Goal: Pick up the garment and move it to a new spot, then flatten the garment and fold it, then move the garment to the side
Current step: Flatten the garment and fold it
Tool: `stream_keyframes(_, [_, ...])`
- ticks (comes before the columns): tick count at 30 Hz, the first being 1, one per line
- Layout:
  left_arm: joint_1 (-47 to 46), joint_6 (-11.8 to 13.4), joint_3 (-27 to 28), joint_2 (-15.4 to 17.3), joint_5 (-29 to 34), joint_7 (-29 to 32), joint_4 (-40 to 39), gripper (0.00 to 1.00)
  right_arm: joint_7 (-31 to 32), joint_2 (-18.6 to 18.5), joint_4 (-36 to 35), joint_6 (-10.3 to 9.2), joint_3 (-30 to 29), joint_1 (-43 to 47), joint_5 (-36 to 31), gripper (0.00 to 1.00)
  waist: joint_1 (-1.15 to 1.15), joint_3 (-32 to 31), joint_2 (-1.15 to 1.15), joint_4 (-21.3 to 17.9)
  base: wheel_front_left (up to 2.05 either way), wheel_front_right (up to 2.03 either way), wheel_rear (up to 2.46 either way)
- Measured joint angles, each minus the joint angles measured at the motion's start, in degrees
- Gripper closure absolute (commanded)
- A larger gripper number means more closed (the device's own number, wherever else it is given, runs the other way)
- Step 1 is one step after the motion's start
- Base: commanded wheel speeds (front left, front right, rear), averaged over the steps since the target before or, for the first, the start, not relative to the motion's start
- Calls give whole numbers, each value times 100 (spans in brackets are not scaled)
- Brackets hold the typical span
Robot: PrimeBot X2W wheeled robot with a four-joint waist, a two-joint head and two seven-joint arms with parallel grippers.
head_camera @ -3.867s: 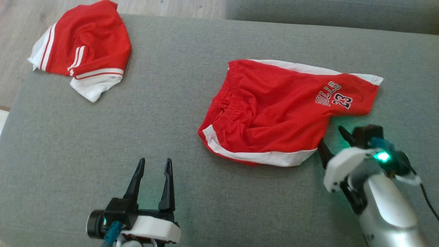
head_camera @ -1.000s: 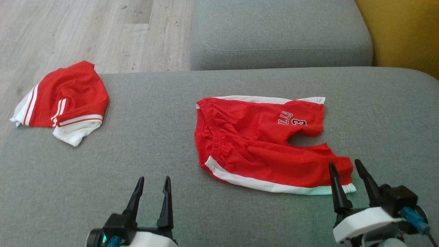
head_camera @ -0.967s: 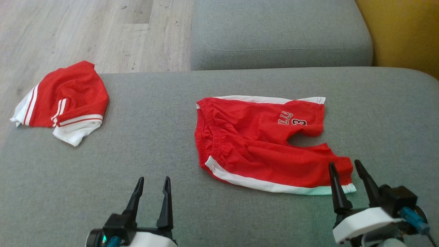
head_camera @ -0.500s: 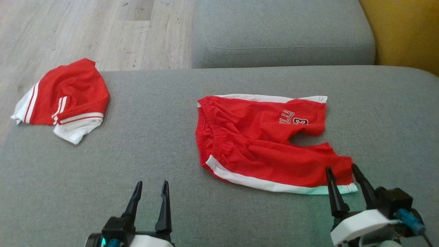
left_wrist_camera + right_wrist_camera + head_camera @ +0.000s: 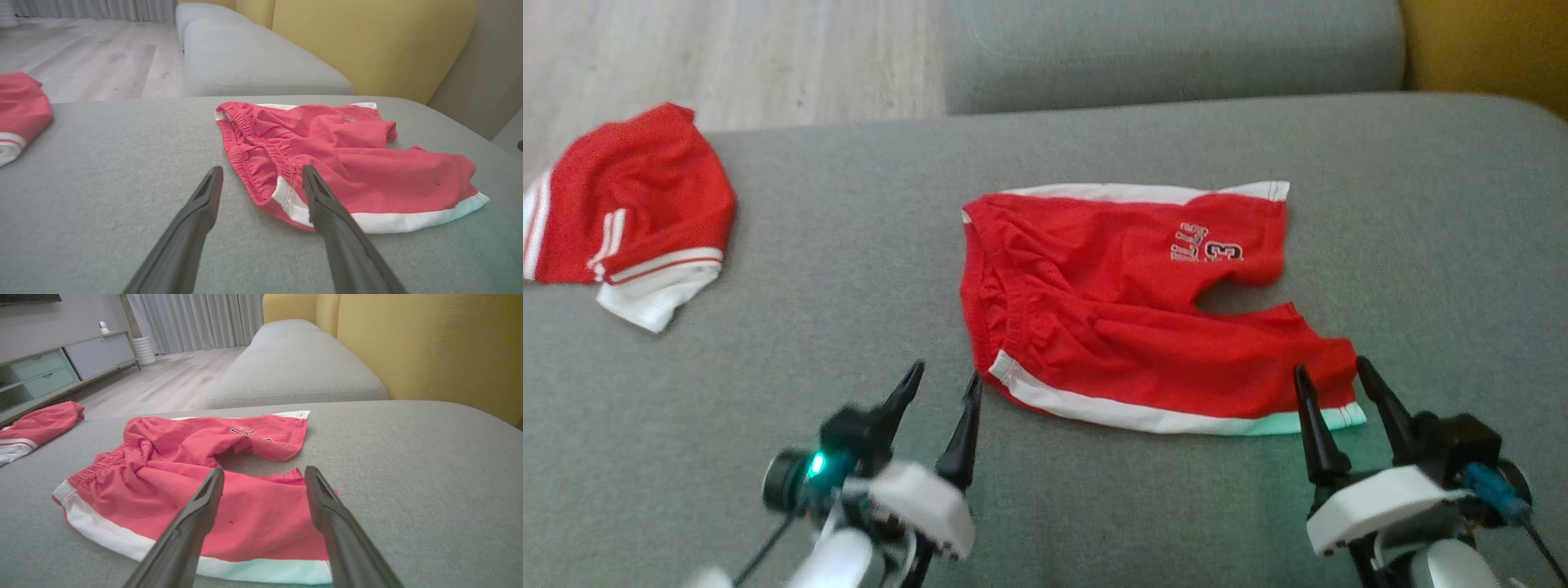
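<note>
Red shorts (image 5: 1127, 327) lie spread on the grey sofa cushion (image 5: 849, 212), roughly mid-cushion. Waistband is twd the robot's left and both legs point right. A white side stripe runs along the near edge, and there's black-white lettering w/ a number on the far leg. Fabric is rumpled near the waistband, w/ a gap btwn the two legs. L gripper (image 5: 947, 371) hovers low just beside the near waistband corner, fingers spread wide, nothing btwn them. In the left wrist view one finger overlaps the end of the white stripe; can't tell if it touches cloth. R gripper (image 5: 1330, 365) sits at the near leg's hem, fingers wide apart, empty. Its tips frame the hem corner, where the white band looks greenish. A 2nd red garment (image 5: 629, 204) w/ white stripes lies bunched at the cushion's far-left edge, well apart from the shorts. Beyond are another grey cushion (image 5: 1160, 41), a yellow backrest (image 5: 1486, 41) and pale wood floor (image 5: 727, 57).
</note>
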Motion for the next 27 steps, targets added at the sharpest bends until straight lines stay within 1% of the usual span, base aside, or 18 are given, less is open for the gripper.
stream_keyframes(4, [-514, -207, -175, 8, -47, 650, 116, 0, 110, 0, -74, 0, -14, -142, -88, 0, 0, 238, 0, -163, 0, 0, 0])
stream_keyframes(8, [-766, -352, -321, 77, -47, 1120, 354, 0, 116, 0, -81, 0, -87, -212, -142, 0, 0, 461, 0, -359, 0, 0, 0])
stream_keyframes(10, [-839, -354, -328, 119, -47, 1250, 419, 0, 124, 0, -86, 0, -113, -268, -149, 0, 0, 564, 0, -459, 0, 0, 0])
stream_keyframes(17, [-1049, -356, -333, 222, -40, 1319, 569, 0, 171, 0, -35, 0, -271, -343, -316, 0, 0, 856, 0, -708, 0, 0, 0])
stream_keyframes(18, [-1056, -393, -342, 235, -38, 1350, 578, 0, 172, 0, -19, 0, -313, -343, -352, 0, 0, 885, 0, -727, 0, 0, 0])
stream_keyframes(19, [-1056, -404, -352, 238, -38, 1350, 580, 20, 185, 0, 1, 0, -355, -343, -401, 0, 0, 908, 0, -740, 0, 0, 0])
stream_keyframes(20, [-1056, -405, -367, 240, -38, 1350, 578, 26, 236, 0, 20, 0, -388, -343, -453, 0, 0, 930, 0, -747, 0, 0, 0])
stream_keyframes(21, [-1056, -407, -381, 243, -38, 1351, 571, 53, 248, 0, 37, 0, -419, -342, -502, 0, 0, 947, 0, -748, 0, 0, 0])
stream_keyframes(23, [-1055, -405, -412, 258, -38, 1351, 538, 64, 350, 0, 76, 0, -443, -341, -588, 0, -1, 973, 0, -737, 0, 0, 0])
stream_keyframes(24, [-1051, -404, -426, 268, -38, 1351, 503, 74, 372, 0, 112, 0, -438, -340, -621, 0, -1, 986, 0, -729, 0, 0, 0])
stream_keyframes(25, [-1044, -402, -437, 277, -38, 1350, 463, 79, 414, 1, 152, 0, -437, -340, -653, 0, -1, 998, 0, -720, 0, 0, 0])
stream_keyframes(26, [-1034, -394, -436, 278, -40, 1345, 413, 94, 419, 1, 201, 0, -436, -339, -669, 0, -1, 1008, 0, -709, 0, 0, 0])
stream_keyframes(27, [-1023, -390, -434, 278, -40, 1338, 366, 100, 426, 1, 242, 0, -430, -339, -693, 0, -1, 1016, 0, -698, 0, 0, 0])
